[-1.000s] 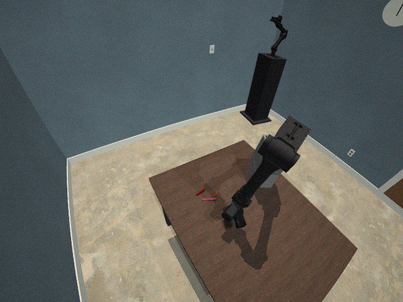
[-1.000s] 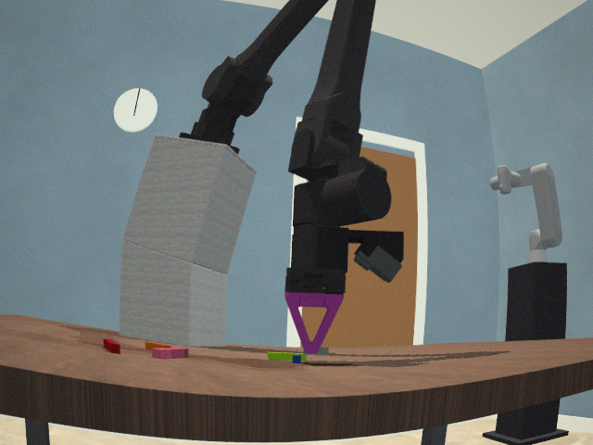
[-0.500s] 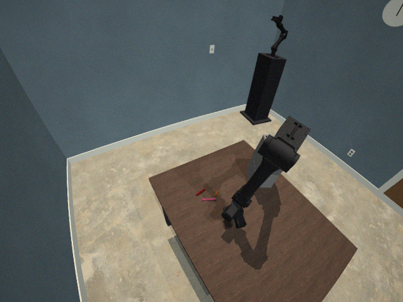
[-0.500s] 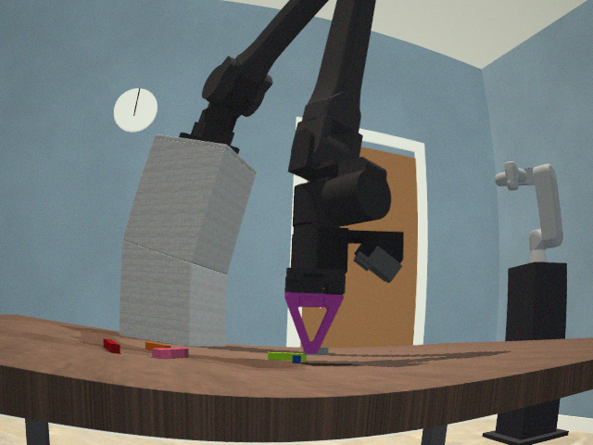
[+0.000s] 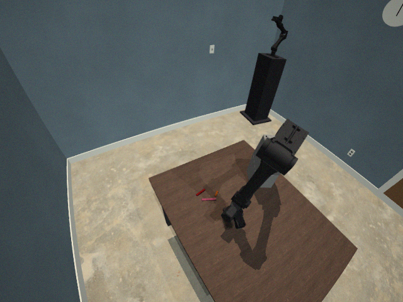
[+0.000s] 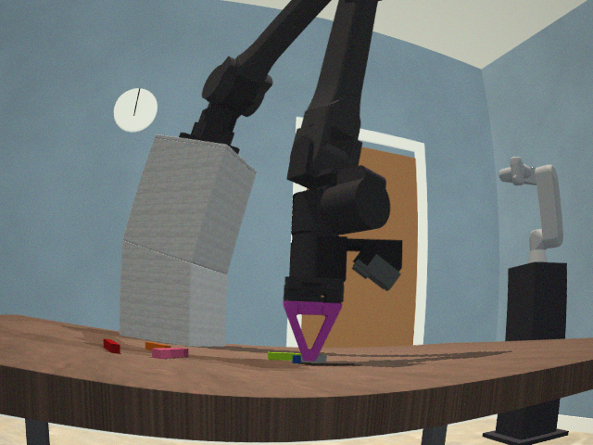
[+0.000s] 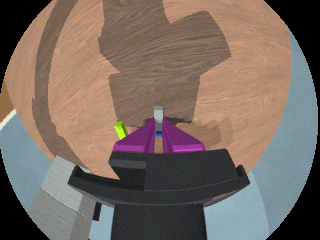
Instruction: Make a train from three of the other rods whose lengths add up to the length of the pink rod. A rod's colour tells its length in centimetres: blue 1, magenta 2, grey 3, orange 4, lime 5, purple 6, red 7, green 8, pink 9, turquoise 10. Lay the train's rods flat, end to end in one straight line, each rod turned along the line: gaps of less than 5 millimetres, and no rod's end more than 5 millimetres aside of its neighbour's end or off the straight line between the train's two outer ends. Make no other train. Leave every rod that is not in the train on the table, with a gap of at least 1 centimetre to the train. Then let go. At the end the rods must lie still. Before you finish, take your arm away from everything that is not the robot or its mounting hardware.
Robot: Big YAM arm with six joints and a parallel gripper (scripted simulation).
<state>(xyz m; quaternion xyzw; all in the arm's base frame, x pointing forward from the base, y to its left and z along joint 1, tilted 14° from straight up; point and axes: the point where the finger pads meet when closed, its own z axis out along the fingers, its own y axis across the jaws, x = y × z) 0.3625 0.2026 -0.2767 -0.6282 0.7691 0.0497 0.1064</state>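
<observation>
My gripper [image 6: 311, 356] points straight down with its purple fingers at the table top, shut on the grey rod [image 6: 320, 357], which lies low at the wood. In the wrist view the grey rod [image 7: 158, 116] sticks out ahead of the fingertips. A blue rod [image 6: 296, 358] sits right at the fingers, and a lime rod [image 6: 283, 355] lies behind it to the left, out of line with it; the lime rod also shows in the wrist view [image 7: 120, 130]. The pink rod [image 6: 170, 352], an orange rod [image 6: 157, 345] and a red rod [image 6: 111, 345] lie apart at the left.
The arm's grey base block [image 6: 184, 244] stands behind the rods. In the overhead view the red rod [image 5: 199, 192], orange rod [image 5: 216, 192] and pink rod [image 5: 208, 199] lie near the table's far left part. A black pedestal [image 5: 264, 87] stands in the room corner.
</observation>
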